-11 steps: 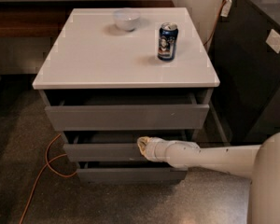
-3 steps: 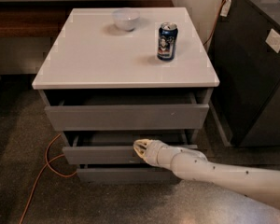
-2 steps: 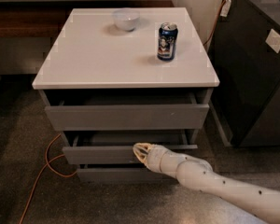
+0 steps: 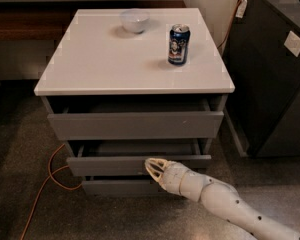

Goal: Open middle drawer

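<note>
The pincer (image 4: 153,168), open or closed unclear, sits at the middle drawer (image 4: 105,166) front; it should pull straight out, level.

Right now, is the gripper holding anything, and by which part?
Cannot tell. The gripper is at the middle drawer, by its front's top edge near the centre; no grip shows.

Changes from the earliest view to now: your gripper (image 4: 151,165) sits higher and further out at the front of the middle drawer (image 4: 105,166). That front, running to both sides of the gripper, appears drawn out a little more. The arm (image 4: 230,209), once nearly level, now slopes down to the gripper's lower right. The robot's broad white body there has left view.
</note>
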Available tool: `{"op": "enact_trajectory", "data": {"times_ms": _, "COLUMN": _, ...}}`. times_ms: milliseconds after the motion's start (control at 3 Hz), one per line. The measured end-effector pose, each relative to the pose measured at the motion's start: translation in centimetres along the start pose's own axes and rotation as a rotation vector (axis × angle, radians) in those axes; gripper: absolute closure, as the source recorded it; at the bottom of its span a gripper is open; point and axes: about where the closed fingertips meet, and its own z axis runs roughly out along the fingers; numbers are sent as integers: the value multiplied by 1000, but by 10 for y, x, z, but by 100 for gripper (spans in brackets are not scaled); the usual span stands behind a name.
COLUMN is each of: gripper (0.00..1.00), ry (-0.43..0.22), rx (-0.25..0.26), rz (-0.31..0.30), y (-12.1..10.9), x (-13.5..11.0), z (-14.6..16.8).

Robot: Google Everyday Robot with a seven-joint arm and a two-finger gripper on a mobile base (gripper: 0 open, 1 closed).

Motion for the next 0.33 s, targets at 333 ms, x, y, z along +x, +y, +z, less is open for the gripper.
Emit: {"op": "enact_trajectory", "data": {"times_ms": 333, "gripper": 81, "ry": 0, "rx": 9, "rz": 1, "y": -3, "x": 0, "z": -3}}
